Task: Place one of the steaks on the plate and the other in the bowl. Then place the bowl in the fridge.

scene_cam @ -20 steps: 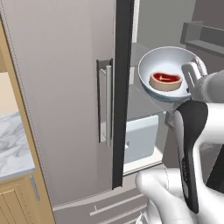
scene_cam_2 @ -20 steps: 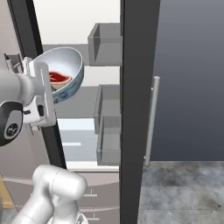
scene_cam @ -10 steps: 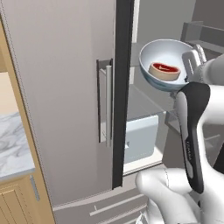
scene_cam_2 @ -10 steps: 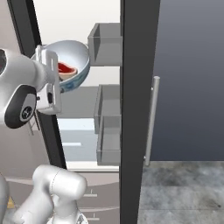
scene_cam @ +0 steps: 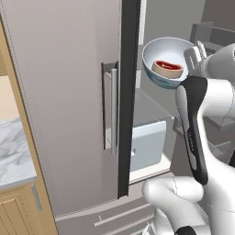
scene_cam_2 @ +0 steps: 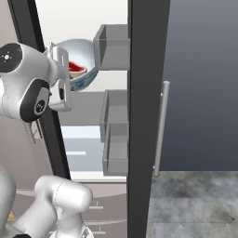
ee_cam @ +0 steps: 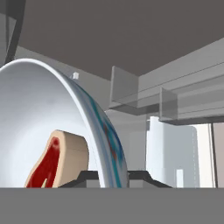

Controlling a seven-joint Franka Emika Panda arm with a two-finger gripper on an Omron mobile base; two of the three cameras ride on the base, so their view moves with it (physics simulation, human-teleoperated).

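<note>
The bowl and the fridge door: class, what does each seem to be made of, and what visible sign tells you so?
The bowl looks like glazed ceramic: a glossy pale blue-white wall with blue markings outside, though smooth plastic would look alike. It holds the steak. The fridge door looks like brushed metal: flat matte grey with a long bar handle.

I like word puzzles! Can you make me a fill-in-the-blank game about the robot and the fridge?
1. The bowl holds one red ____.
2. The claw grips the bowl by its ____.
3. The fridge door next to the arm stands ____.
4. Low inside the fridge sits a white ____.

Missing words: steak; rim; open; drawer
</note>
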